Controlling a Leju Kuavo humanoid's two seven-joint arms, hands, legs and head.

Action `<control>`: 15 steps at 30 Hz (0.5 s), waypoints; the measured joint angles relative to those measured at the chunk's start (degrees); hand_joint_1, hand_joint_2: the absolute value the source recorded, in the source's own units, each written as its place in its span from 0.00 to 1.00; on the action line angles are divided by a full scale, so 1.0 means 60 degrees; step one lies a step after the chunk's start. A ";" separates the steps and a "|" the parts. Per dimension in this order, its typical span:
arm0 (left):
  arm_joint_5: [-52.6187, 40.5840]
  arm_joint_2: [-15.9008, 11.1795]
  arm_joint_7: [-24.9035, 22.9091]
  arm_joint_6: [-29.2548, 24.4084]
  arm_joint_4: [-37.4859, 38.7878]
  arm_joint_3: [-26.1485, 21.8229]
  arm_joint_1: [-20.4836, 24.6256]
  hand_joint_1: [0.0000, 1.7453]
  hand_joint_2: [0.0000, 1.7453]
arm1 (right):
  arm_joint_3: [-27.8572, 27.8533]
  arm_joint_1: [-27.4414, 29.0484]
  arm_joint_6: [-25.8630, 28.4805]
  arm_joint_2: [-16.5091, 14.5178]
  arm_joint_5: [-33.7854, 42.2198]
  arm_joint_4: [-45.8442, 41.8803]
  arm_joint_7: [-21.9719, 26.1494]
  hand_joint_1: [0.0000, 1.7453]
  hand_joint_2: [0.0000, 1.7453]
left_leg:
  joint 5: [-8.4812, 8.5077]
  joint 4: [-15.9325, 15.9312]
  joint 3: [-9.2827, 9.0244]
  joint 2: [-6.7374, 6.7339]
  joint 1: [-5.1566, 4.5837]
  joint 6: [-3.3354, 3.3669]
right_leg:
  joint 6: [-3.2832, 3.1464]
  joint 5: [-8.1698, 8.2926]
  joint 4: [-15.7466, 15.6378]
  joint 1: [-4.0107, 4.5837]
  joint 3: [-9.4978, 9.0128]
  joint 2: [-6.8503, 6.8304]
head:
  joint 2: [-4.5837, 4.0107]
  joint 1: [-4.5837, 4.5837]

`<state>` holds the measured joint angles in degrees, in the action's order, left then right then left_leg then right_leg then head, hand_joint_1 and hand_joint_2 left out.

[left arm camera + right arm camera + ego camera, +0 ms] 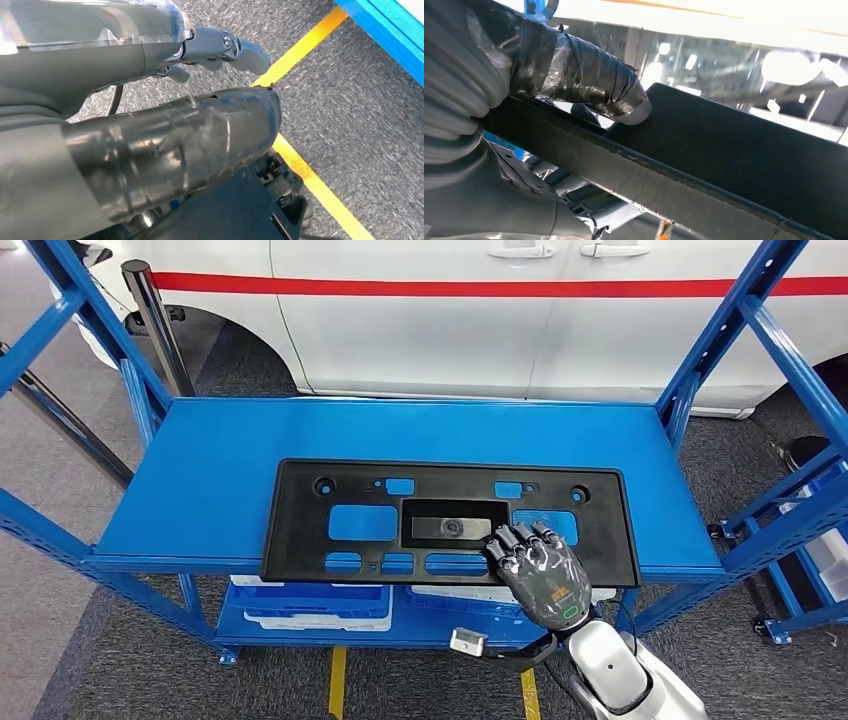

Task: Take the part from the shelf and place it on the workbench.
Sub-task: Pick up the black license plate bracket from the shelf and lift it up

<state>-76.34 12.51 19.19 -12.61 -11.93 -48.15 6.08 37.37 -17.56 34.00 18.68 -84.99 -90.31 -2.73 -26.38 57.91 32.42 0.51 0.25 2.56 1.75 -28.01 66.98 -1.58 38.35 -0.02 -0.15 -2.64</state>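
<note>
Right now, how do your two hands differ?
The right hand lies on the near edge of the black part on the shelf, thumb under that edge in the right wrist view. The left hand hangs over grey floor beside a yellow line, touching nothing.

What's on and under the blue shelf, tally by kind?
Black plastic part on the top shelf, right hand on its near edge: 1
Blue bins on the lower shelf: 2 visible
Blue shelf unit: 1
Total: 4
</note>
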 joint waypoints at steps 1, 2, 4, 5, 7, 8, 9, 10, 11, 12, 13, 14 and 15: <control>0.0011 0.0006 0.0000 -0.0022 0.0000 0.0000 0.0008 0.00 0.00 | -0.0056 0.0073 0.0128 -0.0044 -0.0008 -0.0203 0.0018 1.00 1.00 | -0.0055 0.0078 0.0024 0.0001 -0.0014 -0.0059 | -0.0021 0.0193 -0.0572 0.0004 -0.0285 0.0005 | 0.0000 0.0006; 0.0024 0.0012 0.0000 -0.0039 0.0000 0.0000 0.0016 0.00 0.00 | -0.0098 0.0138 0.0252 -0.0094 -0.0013 -0.0374 0.0054 1.00 1.00 | -0.0098 0.0136 0.0048 -0.0003 -0.0029 -0.0114 | -0.0051 0.0271 -0.0928 0.0011 -0.0460 0.0009 | 0.0000 0.0013; 0.0055 0.0013 0.0000 -0.0053 0.0000 0.0000 0.0034 0.00 0.00 | -0.0168 0.0296 0.0443 -0.0197 -0.0019 -0.0637 0.0188 1.00 1.00 | -0.0134 0.0184 0.0075 -0.0012 -0.0055 -0.0212 | -0.0144 0.0256 -0.1071 0.0061 -0.0522 0.0034 | 0.0000 0.0027; 0.0068 0.0013 0.0000 -0.0055 0.0000 0.0000 0.0039 0.00 0.00 | -0.0195 0.0378 0.0494 -0.0243 -0.0020 -0.0729 0.0272 1.00 1.00 | -0.0148 0.0183 0.0079 -0.0017 -0.0041 -0.0258 | -0.0196 0.0265 -0.1084 0.0060 -0.0525 0.0035 | 0.0000 0.0026; 0.0087 0.0016 -0.0003 -0.0056 0.0000 -0.0001 0.0044 0.00 0.00 | -0.0224 0.0510 0.0575 -0.0371 -0.0020 -0.0874 0.0488 1.00 1.00 | -0.0340 0.0400 0.0160 -0.0025 -0.0007 -0.0362 | -0.0318 0.0287 -0.1128 0.0059 -0.0546 0.0030 | 0.0000 0.0025; 0.0094 0.0017 -0.0005 -0.0053 0.0000 -0.0002 0.0048 0.00 0.00 | -0.0223 0.0571 0.0617 -0.0460 -0.0020 -0.0931 0.0579 1.00 1.00 | -0.0577 0.0766 0.0319 -0.0028 0.0005 -0.0408 | -0.0370 0.0294 -0.1149 0.0051 -0.0556 0.0021 | 0.0000 0.0025; 0.0096 0.0019 -0.0005 -0.0050 0.0000 -0.0006 0.0050 0.00 0.00 | -0.0217 0.0636 0.0671 -0.0564 -0.0021 -0.0980 0.0650 1.00 1.00 | -0.0881 0.1327 0.0566 -0.0030 0.0010 -0.0440 | -0.0406 0.0291 -0.1153 0.0058 -0.0558 0.0012 | 0.0000 0.0026; 0.0095 0.0020 -0.0005 -0.0047 0.0000 -0.0015 0.0050 0.00 0.00 | -0.0207 0.0702 0.0721 -0.0662 -0.0022 -0.1014 0.0697 1.00 1.00 | -0.1176 0.1975 0.0866 -0.0030 0.0013 -0.0461 | -0.0431 0.0286 -0.1150 0.0069 -0.0556 0.0004 | 0.0000 0.0026; 0.0095 0.0020 0.0004 -0.0039 0.0000 -0.0026 0.0044 0.00 0.00 | -0.0196 0.0767 0.0759 -0.0751 -0.0023 -0.1030 0.0743 1.00 1.00 | -0.1364 0.2533 0.1130 -0.0030 0.0013 -0.0473 | -0.0441 0.0282 -0.1147 0.0083 -0.0556 -0.0002 | 0.0000 0.0026; 0.0097 0.0020 0.0022 -0.0024 0.0000 -0.0043 0.0033 0.00 0.00 | -0.0187 0.0819 0.0784 -0.0836 -0.0024 -0.1035 0.0814 1.00 1.00 | -0.1381 0.2813 0.1270 -0.0030 0.0013 -0.0472 | -0.0448 0.0277 -0.1142 0.0095 -0.0557 -0.0001 | 0.0000 0.0026; 0.0101 0.0020 0.0056 0.0005 0.0000 -0.0058 0.0023 0.00 0.00 | -0.0182 0.0860 0.0795 -0.0911 -0.0024 -0.1032 0.0914 1.00 1.00 | -0.1203 0.2706 0.1227 -0.0030 0.0013 -0.0457 | -0.0452 0.0274 -0.1137 0.0104 -0.0562 0.0005 | 0.0000 0.0026; 0.0109 0.0020 0.0106 0.0053 0.0000 -0.0072 0.0018 0.00 0.25 | -0.0182 0.0894 0.0803 -0.0980 -0.0024 -0.1031 0.1033 1.00 1.00 | -0.0889 0.2252 0.1017 -0.0030 0.0012 -0.0427 | -0.0453 0.0272 -0.1133 0.0109 -0.0572 0.0015 | 0.0000 0.0026; 0.0124 0.0019 0.0167 0.0112 0.0000 -0.0083 0.0020 0.00 0.50 | -0.0188 0.0919 0.0812 -0.1045 -0.0024 -0.1038 0.1172 1.00 1.00 | -0.0551 0.1579 0.0706 -0.0030 0.0009 -0.0383 | -0.0450 0.0269 -0.1132 0.0112 -0.0585 0.0023 | 0.0000 0.0026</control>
<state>-75.59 12.63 20.19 -11.93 -11.93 -48.65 6.20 36.24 -12.04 38.87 12.41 -85.13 -96.54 4.30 -29.69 67.39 36.66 0.32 0.30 0.26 -0.95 -26.40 60.19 -0.91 34.84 0.12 -0.15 -2.49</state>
